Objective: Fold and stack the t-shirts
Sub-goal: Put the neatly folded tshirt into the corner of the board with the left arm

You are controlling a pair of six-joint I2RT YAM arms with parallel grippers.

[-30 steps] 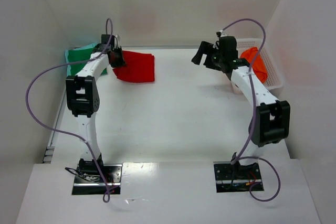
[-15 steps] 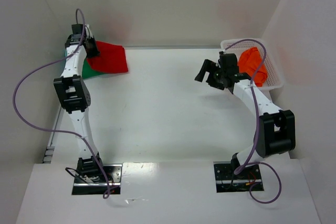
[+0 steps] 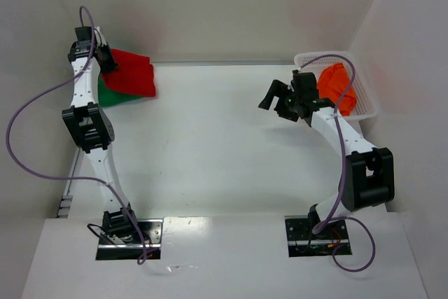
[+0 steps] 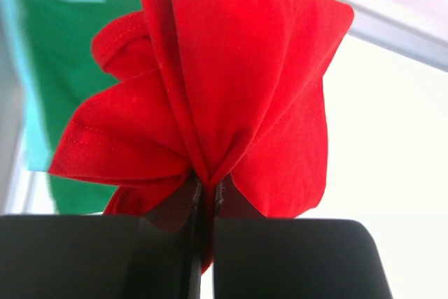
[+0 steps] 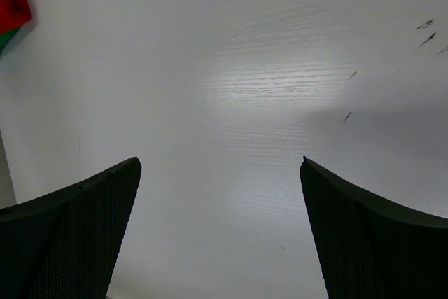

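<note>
One orange t-shirt [image 3: 334, 83] lies in the white basket [image 3: 365, 97]; left gripper [image 4: 203, 190] pinches the red t-shirt [image 4: 238, 82], right gripper [image 5: 220, 164] gapes wide.

The middle of the table [image 3: 210, 145] lies bare, giving wide passage from the lower edge up to the back wall [image 3: 224, 12]. The upper left is crowded: the red t-shirt [image 3: 133, 75], pinched in the left gripper [image 3: 108, 66], lies over the green t-shirt [image 3: 112, 96]. At upper right the white basket [image 3: 369, 108] holding the orange t-shirt [image 3: 336, 83] blocks the corner, with the right arm [image 3: 334, 127] just in front of it.
</note>
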